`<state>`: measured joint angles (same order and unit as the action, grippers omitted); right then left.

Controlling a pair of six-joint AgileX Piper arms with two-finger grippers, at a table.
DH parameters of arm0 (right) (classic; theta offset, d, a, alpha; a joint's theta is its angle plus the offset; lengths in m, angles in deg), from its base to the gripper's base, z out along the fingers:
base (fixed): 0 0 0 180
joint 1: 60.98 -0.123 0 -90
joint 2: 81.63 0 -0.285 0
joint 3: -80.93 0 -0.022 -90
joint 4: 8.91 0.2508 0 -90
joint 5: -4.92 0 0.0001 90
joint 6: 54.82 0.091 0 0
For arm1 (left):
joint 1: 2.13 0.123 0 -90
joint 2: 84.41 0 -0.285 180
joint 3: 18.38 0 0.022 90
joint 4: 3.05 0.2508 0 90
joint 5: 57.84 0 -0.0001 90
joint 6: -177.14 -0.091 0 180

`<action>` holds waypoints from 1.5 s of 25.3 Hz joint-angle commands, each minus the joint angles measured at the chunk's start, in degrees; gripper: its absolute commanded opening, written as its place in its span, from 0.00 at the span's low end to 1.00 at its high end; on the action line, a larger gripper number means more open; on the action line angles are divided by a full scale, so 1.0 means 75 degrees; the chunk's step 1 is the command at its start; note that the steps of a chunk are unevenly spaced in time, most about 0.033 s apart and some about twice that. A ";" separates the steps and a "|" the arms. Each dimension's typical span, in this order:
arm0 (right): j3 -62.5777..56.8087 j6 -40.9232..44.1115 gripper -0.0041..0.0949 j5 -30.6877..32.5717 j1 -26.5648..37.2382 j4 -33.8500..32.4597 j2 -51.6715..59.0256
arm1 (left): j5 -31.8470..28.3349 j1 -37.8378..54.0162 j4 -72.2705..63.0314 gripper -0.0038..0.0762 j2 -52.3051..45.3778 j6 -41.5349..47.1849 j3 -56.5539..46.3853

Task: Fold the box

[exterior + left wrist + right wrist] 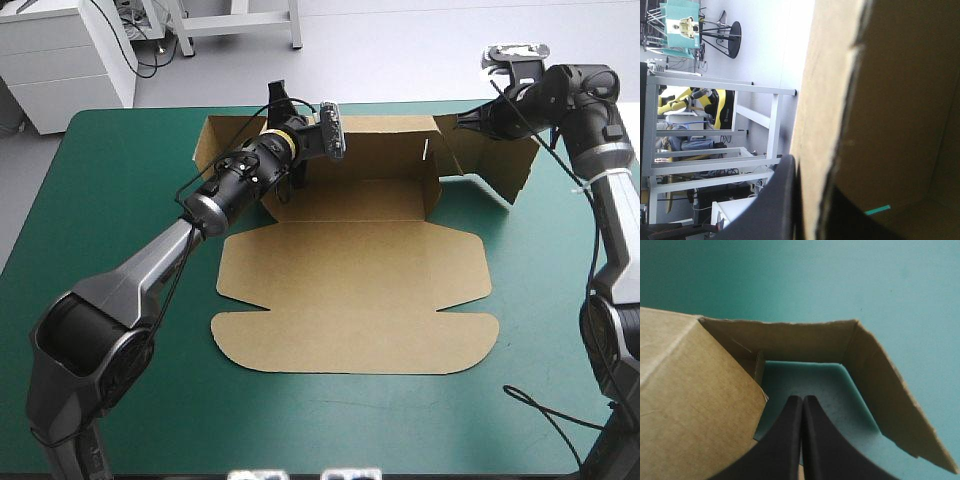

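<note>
The brown box (350,290) lies on the teal-green cover with its lid and front flaps flat toward the near edge. Its back wall (385,150) stands raised. My left gripper (285,140) is at the wall's left end, shut on the box; in the left wrist view the board edge (825,125) runs between the black fingers (780,200) of that gripper (812,175). My right gripper (470,120) is shut at the right end, beside a raised side flap (500,165). In the right wrist view this gripper (802,401) points into the corner between wall (790,340) and flap (890,390), holding nothing.
The teal-green cover (120,200) shows on every side of the box, widest along the near edge and at the left. The box's raised parts stand close to the table's far edge.
</note>
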<state>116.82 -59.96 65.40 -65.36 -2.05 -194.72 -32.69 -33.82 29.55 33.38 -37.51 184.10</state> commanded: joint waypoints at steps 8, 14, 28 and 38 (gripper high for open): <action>0.0004 -0.0796 0.02 0.1471 0.0081 0.0854 0.0259 | 0.0253 0.0059 -0.0381 0.04 -0.0410 0.0322 0.0128; -0.2494 -0.1662 0.02 0.0705 0.0063 0.1280 0.1710 | 0.0253 0.0064 -0.0381 0.04 -0.0410 0.0322 0.0128; -0.5665 -0.2492 0.02 -0.1014 0.0063 0.1224 0.5490 | 0.0255 0.0064 -0.0385 0.04 -0.0410 0.0322 0.0128; -0.4919 -0.2492 0.02 -0.2899 0.0063 0.1211 0.6127 | 0.0369 0.0064 -0.0385 0.04 -0.0410 0.0322 0.0128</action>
<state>76.05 -78.18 50.21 -65.29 6.45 -149.04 -32.12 -33.71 28.98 33.24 -37.51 184.10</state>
